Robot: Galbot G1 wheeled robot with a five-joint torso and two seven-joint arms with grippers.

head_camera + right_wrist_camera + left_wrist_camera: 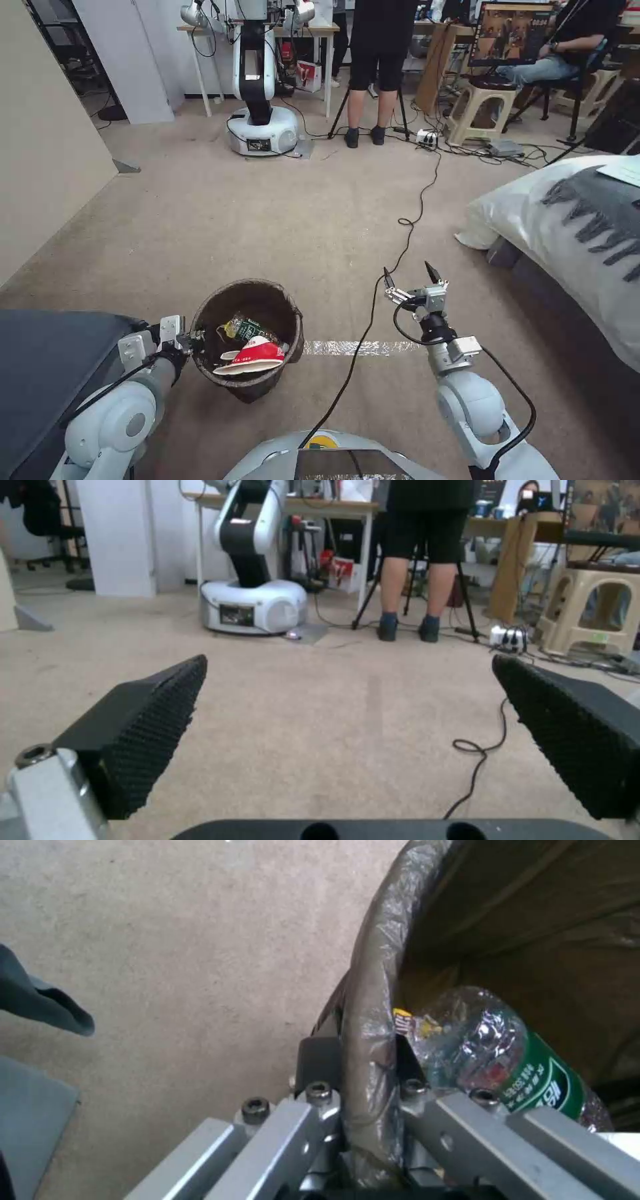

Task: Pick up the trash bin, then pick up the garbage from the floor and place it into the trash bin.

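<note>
Bin [248, 340] sits low in front of the robot, to its left of centre, over beige carpet [280, 220]; whether its base touches the floor cannot be told. A dark bag [373, 990] lines it and folds over the rim. The left pincer [189, 341] is clamped on that rim at the side nearest the left arm: in the left wrist view one finger [319, 1060] lies outside the wall and the other inside, with the bagged rim pinched between them. Inside the bin lie a crushed red-and-white cup [257, 353], a clear bottle [507, 1060] with a green label, and a bit of yellow wrapper [408, 1021] just beside the bottle's shoulder. The bottle lies tilted against the inner wall, close to the inner finger. The right pincer [413, 281] hangs over bare carpet, well apart from the bin on the robot's right, spread wide and holding nothing; in the right wrist view its two black ribbed pads [147, 720] stand far apart with open floor between them. A black cable [373, 313] runs across the carpet between bin and right arm, crossing a silver tape strip [360, 347] stuck to the floor. To the right is a bed [573, 227] with a white cover. Farther back stands another robot [260, 100] on a round white base, by a counter [267, 30].
</note>
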